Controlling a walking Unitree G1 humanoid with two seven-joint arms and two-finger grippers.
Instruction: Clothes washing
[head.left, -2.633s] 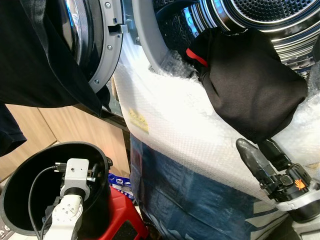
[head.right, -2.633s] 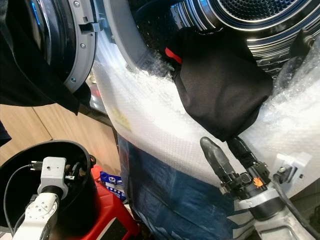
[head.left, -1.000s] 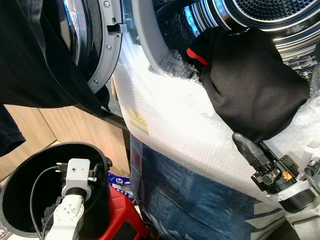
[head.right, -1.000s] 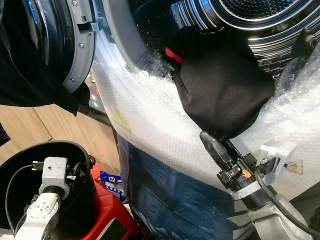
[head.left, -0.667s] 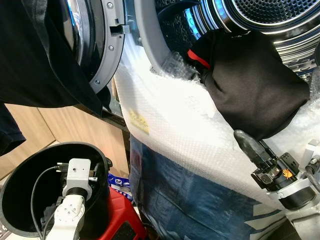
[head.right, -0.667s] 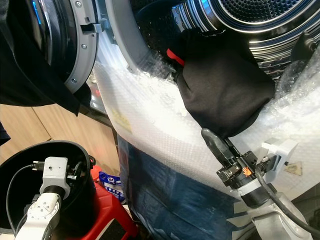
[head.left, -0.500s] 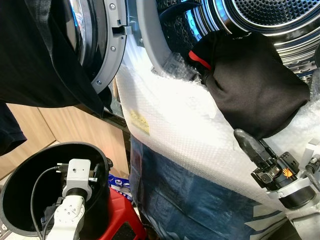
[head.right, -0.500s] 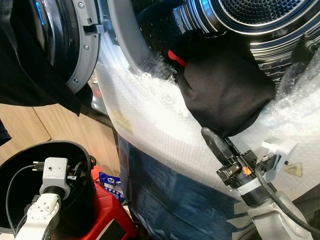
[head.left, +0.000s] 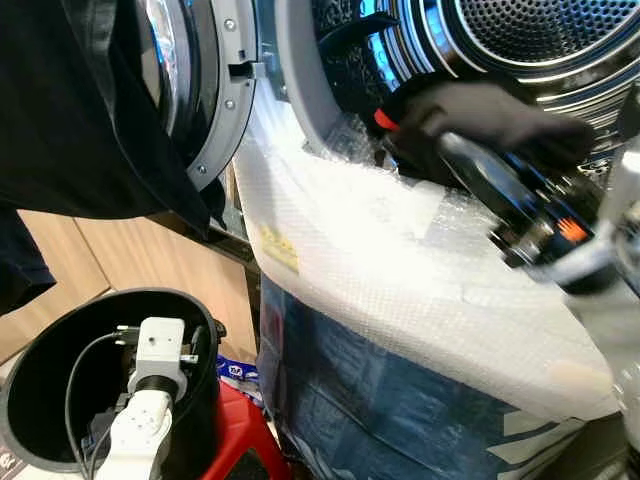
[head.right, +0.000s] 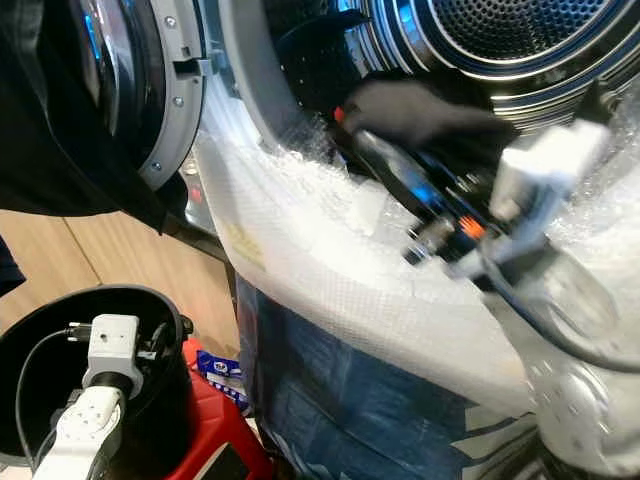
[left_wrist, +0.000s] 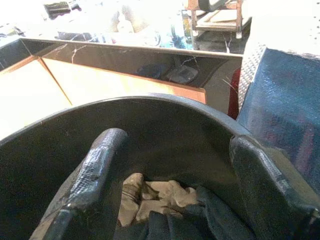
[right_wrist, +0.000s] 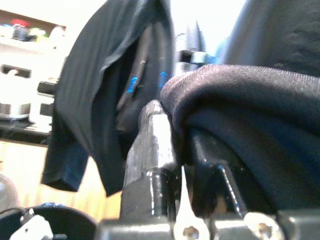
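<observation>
My right gripper (head.left: 455, 155) pinches the black cloth garment (head.left: 490, 105); I should push it far into the steel drum (head.left: 540, 35).

You are looking at a black garment with a red tag (head.left: 470, 105) bunching on the washer's door rim (head.left: 300, 90); it is draping over bubble wrap; more clothes are lying crumpled in the black bucket (left_wrist: 165, 200).

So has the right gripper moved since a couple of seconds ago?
Yes. The right gripper has risen from below the bubble wrap to the drum opening, against the black garment.
</observation>
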